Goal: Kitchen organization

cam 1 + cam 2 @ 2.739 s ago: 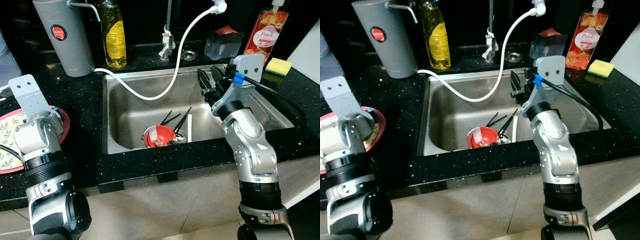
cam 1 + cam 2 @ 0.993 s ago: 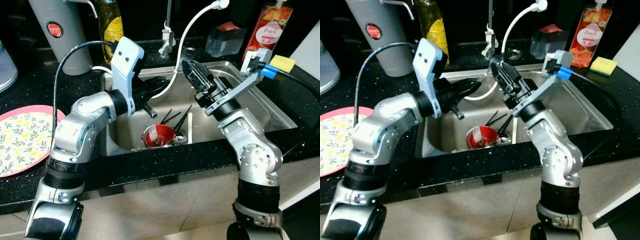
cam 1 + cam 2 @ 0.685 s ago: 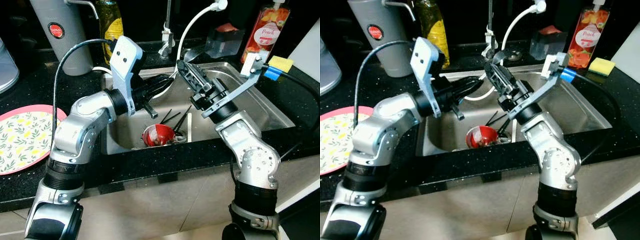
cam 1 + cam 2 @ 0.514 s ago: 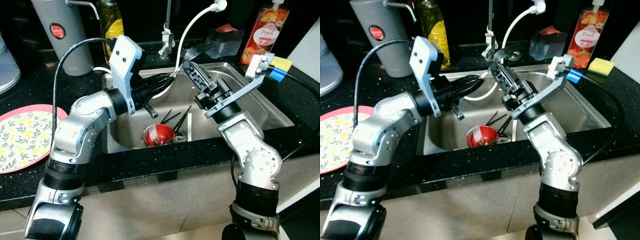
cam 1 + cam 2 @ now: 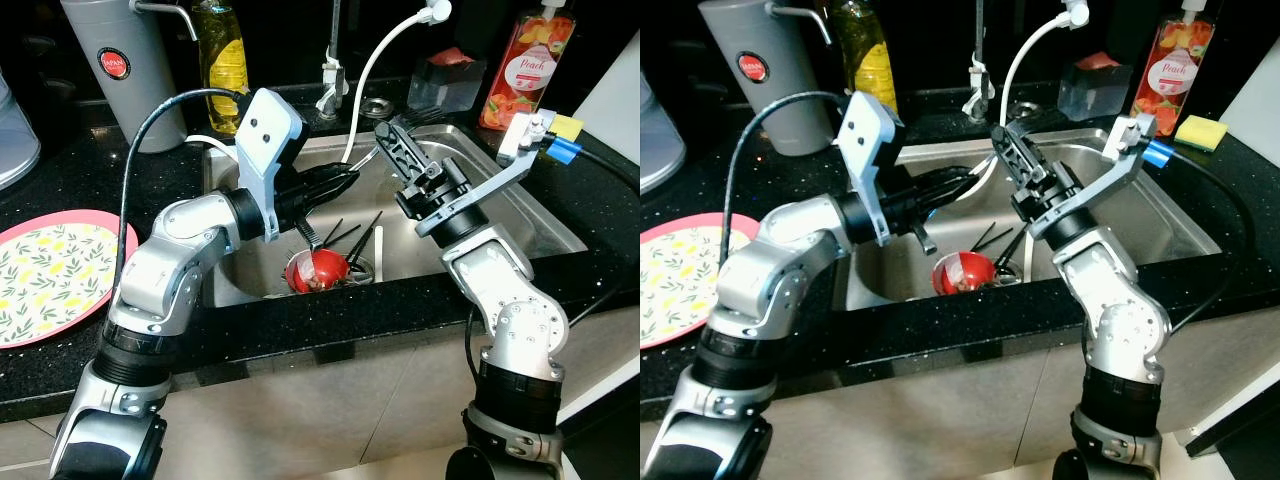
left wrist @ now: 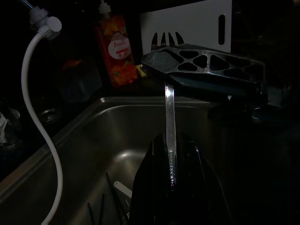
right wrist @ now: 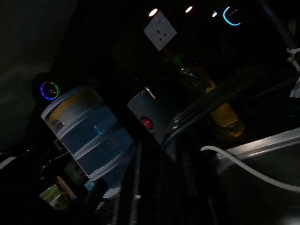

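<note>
While both grippers pinch the slim silver fork point(image 6: 169, 117) above the steel sink point(image 5: 520, 215), left gripper point(image 5: 345, 181) and right gripper point(image 5: 392, 138) risk dropping it if one releases early.

Head stereo pair: both eyes look forward and down from above the table point(image 5: 60, 170) onto the sink point(image 5: 520, 215), the right eye's picture shifted slightly sideways; both arms enter from below. Left wrist camera: close, looking along its hand point(image 6: 171, 187) across the sink toward the orange bottle point(image 6: 115, 49), which the head views share. Right wrist camera: dark, tilted, looking toward the grey jug point(image 7: 150, 117) and hose point(image 7: 243, 171).
</note>
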{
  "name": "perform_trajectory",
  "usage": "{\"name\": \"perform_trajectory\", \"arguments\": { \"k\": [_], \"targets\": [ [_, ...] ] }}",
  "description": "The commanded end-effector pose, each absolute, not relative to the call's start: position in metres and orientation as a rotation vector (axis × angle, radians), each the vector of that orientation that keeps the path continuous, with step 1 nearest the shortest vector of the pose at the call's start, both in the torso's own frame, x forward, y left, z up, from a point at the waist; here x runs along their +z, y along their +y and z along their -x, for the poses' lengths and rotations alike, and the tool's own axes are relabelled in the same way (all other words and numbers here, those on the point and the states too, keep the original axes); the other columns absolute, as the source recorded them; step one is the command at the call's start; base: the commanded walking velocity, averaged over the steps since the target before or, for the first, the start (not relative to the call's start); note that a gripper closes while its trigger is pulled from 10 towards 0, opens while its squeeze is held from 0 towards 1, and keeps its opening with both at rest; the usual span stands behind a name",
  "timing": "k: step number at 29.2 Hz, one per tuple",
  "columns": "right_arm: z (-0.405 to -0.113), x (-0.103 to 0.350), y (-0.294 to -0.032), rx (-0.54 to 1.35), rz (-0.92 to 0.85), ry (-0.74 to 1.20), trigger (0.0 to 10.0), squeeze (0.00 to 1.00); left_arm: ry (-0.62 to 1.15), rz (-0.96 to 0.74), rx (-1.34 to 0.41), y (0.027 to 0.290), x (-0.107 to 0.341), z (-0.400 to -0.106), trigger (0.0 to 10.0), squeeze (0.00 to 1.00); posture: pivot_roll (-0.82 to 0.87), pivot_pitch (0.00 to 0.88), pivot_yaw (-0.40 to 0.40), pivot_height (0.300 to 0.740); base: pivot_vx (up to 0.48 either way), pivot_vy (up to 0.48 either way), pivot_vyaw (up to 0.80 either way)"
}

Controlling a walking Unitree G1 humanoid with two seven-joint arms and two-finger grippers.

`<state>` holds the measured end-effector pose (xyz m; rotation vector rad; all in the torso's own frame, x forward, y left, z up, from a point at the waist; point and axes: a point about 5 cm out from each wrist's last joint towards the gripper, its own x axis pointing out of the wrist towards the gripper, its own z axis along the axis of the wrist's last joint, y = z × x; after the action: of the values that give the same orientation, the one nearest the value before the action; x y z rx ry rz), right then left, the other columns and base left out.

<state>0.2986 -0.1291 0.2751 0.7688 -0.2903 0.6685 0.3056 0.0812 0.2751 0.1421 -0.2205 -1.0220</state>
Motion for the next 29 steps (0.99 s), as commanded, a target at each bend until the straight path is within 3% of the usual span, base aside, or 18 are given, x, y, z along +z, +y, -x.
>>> {"name": "perform_trajectory", "arguments": {
  "k": [1, 9, 10, 14, 15, 16, 17, 20, 25, 29],
  "targets": [
    [-0.299, 0.272, -0.130, 0.658, -0.771, -0.270, 0.0, 0.00, -0.219, -0.163, -1.018, 0.084, 0.273, -0.306, 10.0, 0.00, 0.05, 0.004, 0.026, 0.740, 0.000, 0.000, 0.00],
    [-0.299, 0.271, -0.130, 0.656, -0.775, -0.270, 0.0, 0.00, -0.216, -0.177, -0.976, 0.084, 0.273, -0.310, 10.0, 0.02, 0.05, 0.005, 0.022, 0.740, 0.000, 0.000, 0.00],
    [-0.299, 0.271, -0.130, 0.656, -0.775, -0.270, 0.0, 0.00, -0.217, -0.145, -0.963, 0.084, 0.274, -0.312, 10.0, 1.00, 0.05, 0.006, 0.022, 0.740, 0.000, 0.000, 0.00],
    [-0.300, 0.270, -0.131, 0.647, -0.767, -0.266, 0.0, 0.00, -0.253, -0.113, -0.931, 0.087, 0.281, -0.314, 10.0, 1.00, 0.05, 0.005, 0.021, 0.740, 0.000, 0.000, 0.00],
    [-0.303, 0.269, -0.134, 0.592, -0.711, -0.269, 9.4, 0.00, -0.259, -0.079, -0.940, 0.091, 0.284, -0.312, 10.0, 0.00, 0.05, 0.005, 0.021, 0.740, 0.000, 0.000, 0.00],
    [-0.305, 0.268, -0.136, 0.551, -0.668, -0.272, 9.4, 0.00, -0.264, -0.054, -0.948, 0.093, 0.286, -0.311, 10.0, 0.00, 0.05, 0.005, 0.021, 0.740, 0.000, 0.000, 0.00],
    [-0.309, 0.268, -0.139, 0.496, -0.630, -0.280, 10.0, 0.00, -0.266, -0.023, -0.956, 0.096, 0.288, -0.309, 10.0, 0.00, 0.05, 0.007, 0.027, 0.740, 0.000, 0.000, 0.00],
    [-0.318, 0.268, -0.151, 0.334, -0.562, -0.302, 10.0, 0.00, -0.268, 0.006, -0.971, 0.104, 0.287, -0.303, 10.0, 0.00, 0.05, 0.006, 0.027, 0.740, 0.000, 0.000, 0.00],
    [-0.326, 0.263, -0.159, 0.218, -0.498, -0.286, 10.0, 0.00, -0.266, 0.009, -0.963, 0.107, 0.285, -0.301, 10.0, 0.00, 0.05, 0.002, 0.026, 0.740, 0.000, 0.000, 0.00],
    [-0.344, 0.231, -0.161, 0.059, -0.108, -0.146, 10.0, 0.00, -0.229, 0.001, -0.892, 0.109, 0.278, -0.308, 10.0, 0.00, 0.05, 0.000, 0.021, 0.740, 0.000, 0.000, 0.00]
  ]
}}
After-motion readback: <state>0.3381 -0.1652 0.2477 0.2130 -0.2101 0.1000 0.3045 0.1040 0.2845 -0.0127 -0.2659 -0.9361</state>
